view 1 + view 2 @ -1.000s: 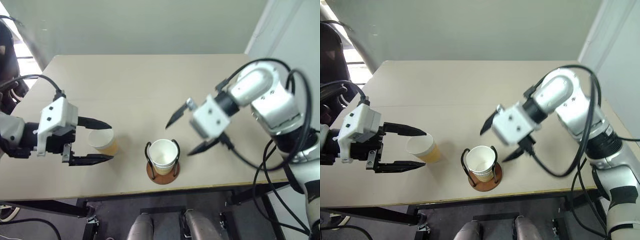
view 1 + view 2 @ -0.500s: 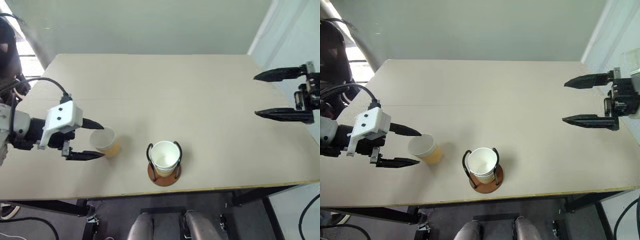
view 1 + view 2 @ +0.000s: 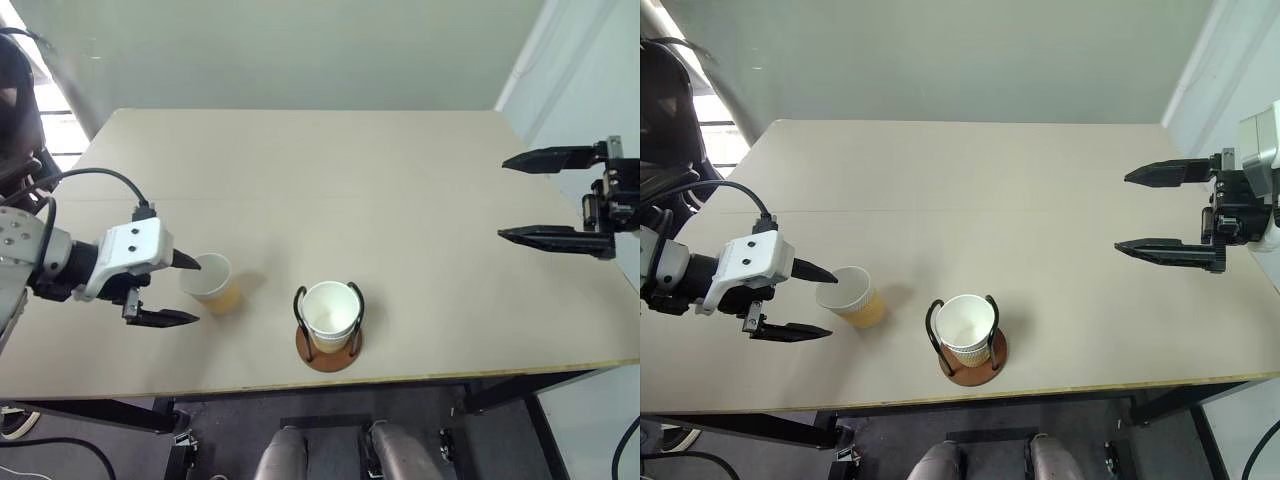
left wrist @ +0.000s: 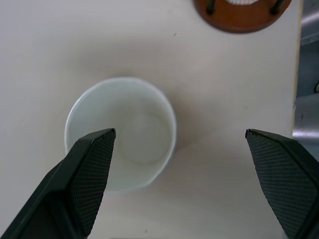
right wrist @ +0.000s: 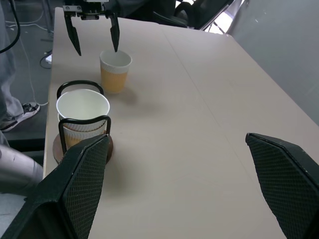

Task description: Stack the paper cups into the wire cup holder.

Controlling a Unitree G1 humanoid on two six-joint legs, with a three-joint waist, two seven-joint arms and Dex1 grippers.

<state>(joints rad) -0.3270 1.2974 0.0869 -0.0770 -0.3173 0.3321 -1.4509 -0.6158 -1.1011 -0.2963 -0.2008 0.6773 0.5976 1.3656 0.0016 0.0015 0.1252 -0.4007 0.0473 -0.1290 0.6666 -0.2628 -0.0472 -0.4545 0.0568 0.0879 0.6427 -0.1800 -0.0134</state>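
Left pincer gapes wide above and beside a loose paper cup at lower left on the surface. Stacked cups sit in the wire cup holder at bottom centre. Right pincer hangs wide, empty, at the right edge

table: smooth, matt beige top, like laminate.
loose paper cup: matt paper, tan-yellow outside, plain white inside, with a rolled white rim.
cup in the holder: the same matt paper, white within.
wire cup holder: reddish-brown disc base with a slight sheen; thin black wire loops, smooth.
left gripper: white plastic housing, matt; black fingers with a fine cross-hatched grip texture.
right gripper: matt black fingers of the same textured finish.
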